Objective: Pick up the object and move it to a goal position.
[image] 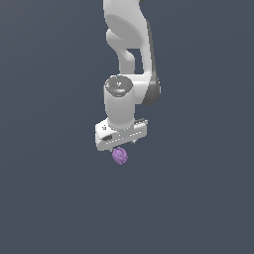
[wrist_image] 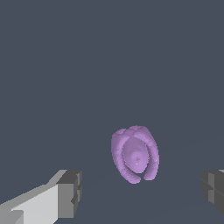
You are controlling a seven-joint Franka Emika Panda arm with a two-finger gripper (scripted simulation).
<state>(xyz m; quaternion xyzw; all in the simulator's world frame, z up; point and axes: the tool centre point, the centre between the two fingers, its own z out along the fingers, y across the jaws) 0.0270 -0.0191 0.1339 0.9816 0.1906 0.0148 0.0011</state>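
1. In the exterior view the white arm (image: 130,59) comes down from the top edge of the frame and ends in a wide white wrist block, seen against a plain dark grey-blue tabletop (image: 44,198).
2. The tool (image: 120,147) points straight down from that block; its fingers are mostly hidden by the block in this view, with only short dark stubs showing beneath it.
3. The object (image: 119,156), a small purple lumpy blob, sits directly under the tool, just below the lower edge of the wrist block and near its middle.
4. It is much narrower than the wrist block above it.
5. In the wrist view the object (wrist_image: 134,154) appears as a rounded purple lump with curved ridges wrapping around a smoother centre.
6. The two fingertips (wrist_image: 69,194) show as grey pads at either side of that picture, one carried on a white finger body, the other cut off by the frame edge.
7. The tool (wrist_image: 141,191) is released: its jaws stand wide apart, with a clear gap of tabletop between each pad and the object.
8. The object lies between the two pads, touching neither, and closer to the camera's centre line than to either finger.
9. Whether the object rests on the tabletop cannot be told for certain, as no shadow or contact line shows.
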